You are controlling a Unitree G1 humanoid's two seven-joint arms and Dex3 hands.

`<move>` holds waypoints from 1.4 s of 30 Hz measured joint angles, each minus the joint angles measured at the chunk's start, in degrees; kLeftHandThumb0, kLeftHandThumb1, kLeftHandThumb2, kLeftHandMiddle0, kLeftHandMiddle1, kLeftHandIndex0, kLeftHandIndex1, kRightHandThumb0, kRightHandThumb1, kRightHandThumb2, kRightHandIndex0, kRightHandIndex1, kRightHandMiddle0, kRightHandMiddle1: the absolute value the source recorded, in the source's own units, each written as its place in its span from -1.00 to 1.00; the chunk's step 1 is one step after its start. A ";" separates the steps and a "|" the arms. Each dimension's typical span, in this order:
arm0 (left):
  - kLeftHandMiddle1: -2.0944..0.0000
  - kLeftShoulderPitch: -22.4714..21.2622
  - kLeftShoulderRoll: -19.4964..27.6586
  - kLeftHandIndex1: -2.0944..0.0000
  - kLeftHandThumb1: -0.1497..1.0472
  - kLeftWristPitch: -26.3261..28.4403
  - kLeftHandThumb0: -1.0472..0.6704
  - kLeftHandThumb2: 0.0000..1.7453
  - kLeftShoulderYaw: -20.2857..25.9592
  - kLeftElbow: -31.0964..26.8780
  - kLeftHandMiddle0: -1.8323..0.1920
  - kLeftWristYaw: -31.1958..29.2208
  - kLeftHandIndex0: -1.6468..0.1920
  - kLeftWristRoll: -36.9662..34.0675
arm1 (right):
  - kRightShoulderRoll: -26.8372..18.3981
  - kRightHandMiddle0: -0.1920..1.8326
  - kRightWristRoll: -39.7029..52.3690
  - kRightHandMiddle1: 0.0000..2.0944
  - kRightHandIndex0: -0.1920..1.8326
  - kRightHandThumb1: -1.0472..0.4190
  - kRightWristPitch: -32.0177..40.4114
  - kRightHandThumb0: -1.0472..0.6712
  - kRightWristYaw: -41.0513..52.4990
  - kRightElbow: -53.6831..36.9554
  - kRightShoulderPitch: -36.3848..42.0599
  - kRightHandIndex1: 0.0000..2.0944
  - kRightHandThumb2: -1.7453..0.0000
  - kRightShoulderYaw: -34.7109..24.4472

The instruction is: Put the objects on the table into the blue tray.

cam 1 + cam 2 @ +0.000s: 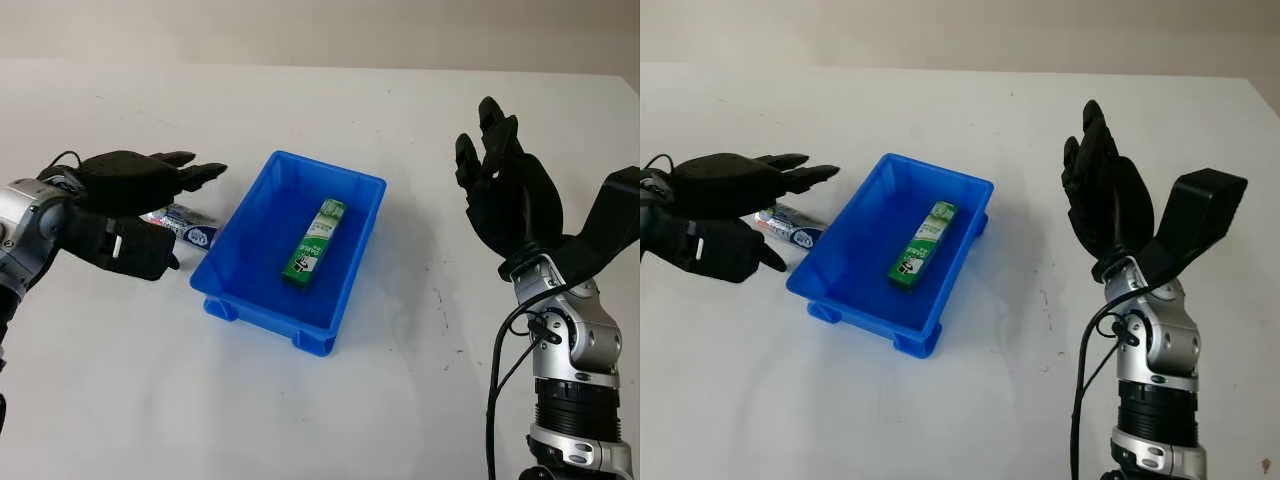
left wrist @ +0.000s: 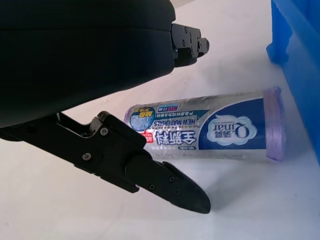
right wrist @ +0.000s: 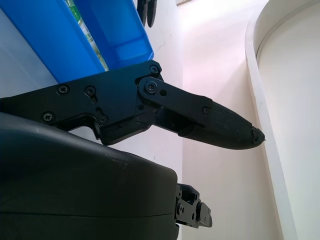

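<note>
A blue tray (image 1: 360,188) stands mid-table with a green box (image 1: 314,238) lying inside it. Left of the tray a blue-and-white tube (image 1: 190,226) (image 2: 210,131) lies flat on the table. My left hand (image 1: 150,200) hovers open right over the tube, its thumb (image 2: 165,182) beside the tube and not touching it. Part of the tube is hidden under the hand in the eye views. My right hand (image 1: 500,180) is held up open, right of the tray, holding nothing.
The white table (image 1: 330,400) stretches wide in front of and behind the tray. The tray's left wall (image 2: 300,45) stands close to the tube's end. The right arm's cables (image 1: 500,380) hang near the table's front right.
</note>
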 measured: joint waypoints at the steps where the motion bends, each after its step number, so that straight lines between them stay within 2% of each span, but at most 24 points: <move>1: 0.92 -0.25 -0.12 0.91 0.71 -0.13 -0.39 -0.92 -0.18 0.57 0.74 0.20 0.75 0.19 | -0.12 -1.00 -0.02 -1.00 -1.00 -1.00 0.00 -0.75 -0.08 -0.17 0.20 -1.00 0.10 0.00; 5: 0.90 -0.87 -0.93 0.87 0.71 -1.24 -0.29 -0.93 -0.14 2.87 0.59 1.77 0.59 -0.78 | -0.40 -1.00 -0.06 -1.00 -1.00 -1.00 0.67 -0.75 -0.80 -0.82 0.88 -1.00 0.11 -0.06; 9: 0.80 -0.85 -1.67 0.74 0.74 -1.98 -0.18 -0.93 0.32 3.60 0.34 2.19 0.30 -3.48 | -0.45 -1.00 -0.05 -1.00 -1.00 -1.00 1.30 -0.74 -1.01 -1.58 0.99 -1.00 0.12 -0.06; 10: 0.50 -0.81 -1.79 0.54 0.75 -2.50 -0.17 -0.93 0.36 3.60 0.39 2.19 0.32 -4.07 | -0.45 -1.00 -0.05 -1.00 -1.00 -1.00 1.37 -0.74 -1.00 -1.66 0.99 -1.00 0.12 -0.06; 11: -0.03 -0.74 -1.80 0.15 0.77 -2.80 -0.16 -0.94 0.40 3.60 0.56 2.20 0.44 -4.47 | -0.45 -1.00 -0.05 -1.00 -1.00 -1.00 1.43 -0.74 -1.00 -1.70 0.99 -1.00 0.12 -0.06; 13: -0.59 -0.62 -1.72 -0.33 0.78 -3.53 -0.16 -0.94 0.46 3.48 0.73 2.22 0.60 -4.83 | -0.46 -1.00 -0.04 -1.00 -1.00 -1.00 1.50 -0.74 -0.99 -1.70 0.99 -1.00 0.11 -0.05; 17: -0.94 -0.22 -1.48 -0.63 0.79 -3.35 -0.18 -0.94 0.46 2.41 0.83 2.01 0.71 -4.87 | -0.50 -1.00 -0.05 -1.00 -1.00 -1.00 1.53 -0.74 -0.99 -1.70 0.98 -1.00 0.11 -0.03; 19: -0.98 0.23 -1.12 -0.74 0.82 -2.46 -0.19 -0.93 0.47 1.62 0.76 1.35 0.73 -4.88 | -0.53 -1.00 -0.05 -1.00 -1.00 -1.00 1.56 -0.74 -1.02 -1.69 0.98 -1.00 0.10 -0.03; 21: -1.00 0.67 -0.90 -0.92 0.87 -2.07 -0.19 -0.93 0.58 1.08 0.57 0.81 0.73 -5.15 | -0.56 -1.00 0.04 -1.00 -1.00 -1.00 1.74 -0.74 -1.07 -1.69 0.98 -1.00 0.10 -0.04; 23: -1.00 1.17 -0.75 -0.98 0.94 -2.78 -0.18 -0.92 0.88 1.12 0.42 0.53 0.58 -6.35 | -0.57 -1.00 0.20 -1.00 -1.00 -1.00 1.77 -0.73 -1.05 -1.67 0.98 -1.00 0.10 -0.07; 27: -1.00 2.14 -0.58 -1.00 1.00 -3.16 -0.18 -0.84 1.80 1.57 0.29 0.38 0.43 -8.41 | -0.57 -1.00 0.25 -1.00 -1.00 -1.00 1.77 -0.73 -1.08 -1.63 0.95 -1.00 0.11 -0.18; 30: -1.00 3.22 0.30 -1.00 1.00 -2.85 -0.26 -0.63 1.87 -0.65 0.34 0.06 0.53 -7.50 | -0.58 -1.00 0.31 -1.00 -1.00 -1.00 1.78 -0.72 -1.11 -1.63 0.88 -1.00 0.11 -0.31; 32: -1.00 4.09 0.86 -1.00 1.00 -1.92 -0.27 -0.56 1.95 -2.52 0.23 -1.04 0.50 -7.31 | -0.58 -1.00 0.40 -1.00 -1.00 -1.00 1.83 -0.72 -1.15 -1.63 0.75 -1.00 0.11 -0.47; 36: -1.00 6.13 1.53 -1.00 1.00 0.63 -0.22 -0.55 3.01 -5.53 0.05 -2.28 0.42 -7.75 | -0.58 -1.00 0.65 -1.00 -1.00 -1.00 1.90 -0.71 -1.21 -1.59 0.32 -1.00 0.11 -0.88; 38: -1.00 6.83 1.80 -1.00 1.00 2.81 -0.20 -0.51 3.52 -6.77 0.08 -3.17 0.47 -7.99 | -0.57 -1.00 0.64 -1.00 -1.00 -1.00 1.90 -0.71 -1.29 -1.59 0.13 -1.00 0.10 -0.84; 40: -1.00 7.66 2.27 -1.00 1.00 5.86 -0.18 -0.49 4.44 -7.66 0.36 -2.87 0.69 -7.87 | -0.57 -1.00 0.57 -1.00 -1.00 -1.00 1.90 -0.71 -1.59 -1.59 0.09 -1.00 0.10 -0.75; 42: -1.00 8.43 2.48 -1.00 1.00 8.67 -0.18 -0.49 5.67 -8.66 0.49 -1.72 0.76 -7.45 | -0.57 -1.00 0.56 -1.00 -1.00 -1.00 1.96 -0.71 -1.74 -1.61 0.09 -1.00 0.10 -0.69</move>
